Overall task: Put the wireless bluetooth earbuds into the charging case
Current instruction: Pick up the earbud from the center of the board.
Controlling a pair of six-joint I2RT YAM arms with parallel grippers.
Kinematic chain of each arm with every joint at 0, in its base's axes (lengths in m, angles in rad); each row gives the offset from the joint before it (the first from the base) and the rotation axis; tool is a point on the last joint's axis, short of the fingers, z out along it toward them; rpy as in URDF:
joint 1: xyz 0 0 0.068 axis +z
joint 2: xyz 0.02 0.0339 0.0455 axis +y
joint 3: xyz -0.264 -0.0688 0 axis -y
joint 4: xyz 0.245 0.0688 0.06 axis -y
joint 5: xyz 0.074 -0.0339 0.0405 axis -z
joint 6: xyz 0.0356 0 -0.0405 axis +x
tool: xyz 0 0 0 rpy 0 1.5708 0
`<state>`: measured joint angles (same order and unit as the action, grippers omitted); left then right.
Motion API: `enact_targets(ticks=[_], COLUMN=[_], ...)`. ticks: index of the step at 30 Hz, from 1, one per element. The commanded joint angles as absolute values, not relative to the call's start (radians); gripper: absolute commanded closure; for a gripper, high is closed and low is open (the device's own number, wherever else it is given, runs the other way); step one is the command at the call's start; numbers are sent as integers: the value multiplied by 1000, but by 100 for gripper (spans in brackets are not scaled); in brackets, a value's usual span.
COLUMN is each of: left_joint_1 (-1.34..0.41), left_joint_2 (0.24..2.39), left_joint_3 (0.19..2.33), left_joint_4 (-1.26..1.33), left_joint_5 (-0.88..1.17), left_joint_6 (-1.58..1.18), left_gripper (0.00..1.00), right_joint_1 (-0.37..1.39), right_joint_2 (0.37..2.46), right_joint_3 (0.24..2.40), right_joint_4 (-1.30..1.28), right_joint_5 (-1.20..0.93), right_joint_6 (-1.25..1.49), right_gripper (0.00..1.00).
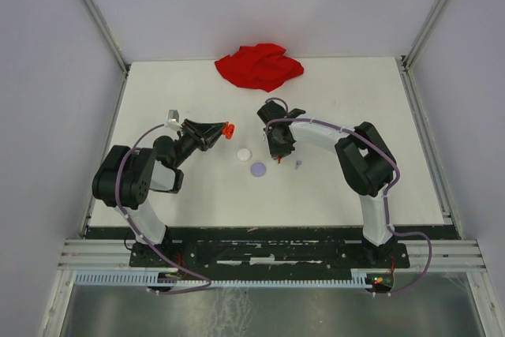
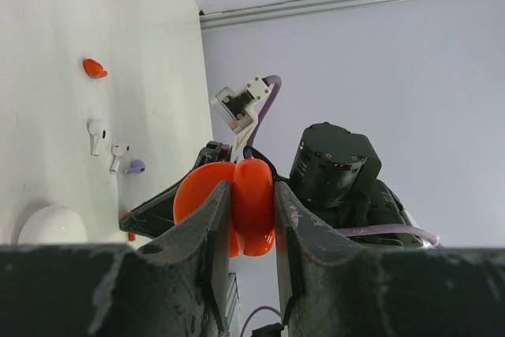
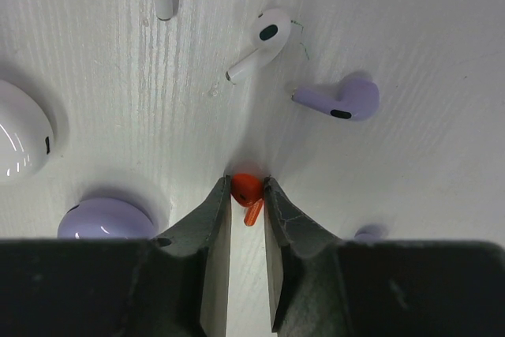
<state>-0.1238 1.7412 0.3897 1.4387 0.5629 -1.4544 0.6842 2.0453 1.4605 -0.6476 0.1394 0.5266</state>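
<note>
A white stemmed earbud (image 3: 264, 37) and lavender earbud (image 3: 347, 99) lie near my right fingers (image 3: 213, 258), which pinch a tiny red earbud (image 3: 246, 189); my left fingers (image 2: 213, 242) clamp a red clamshell case (image 2: 252, 199).

Top external: high, behind arm bases, looking down from afar; whole worktop (image 1: 342, 200) in frame, left arm (image 1: 130, 179) on left, right arm (image 1: 367, 163) on right.
Left wrist: up off worktop, facing sideways; worktop stands as wall on left, right arm beyond own jaws, red case (image 2: 251, 203) in close-up.
Right wrist: straight down, very near worktop, red earbud (image 3: 246, 189) between jaws.
Shared by wrist views: white earbuds (image 3: 260, 41), lavender earbud (image 3: 347, 99), white case (image 3: 20, 140).
</note>
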Motion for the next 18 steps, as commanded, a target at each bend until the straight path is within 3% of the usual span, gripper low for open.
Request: enact_targets(ticks=[1,18], left_joint_1=[-118,-131], left_joint_2=[1744,1682], left_joint_3=[387,448], left_joint_4=[1510,1414], left_joint_5=[589,657], left_joint_6=[-1504,-1535], left_gripper=[97,97], right_joint_1=[682,683], right_joint_2=[2056,1721], right_joint_3=[1478,1291], right_joint_4=[-649,-268], right_joint_5=[161,165], right_joint_6=[513,233], right_gripper=[82,99])
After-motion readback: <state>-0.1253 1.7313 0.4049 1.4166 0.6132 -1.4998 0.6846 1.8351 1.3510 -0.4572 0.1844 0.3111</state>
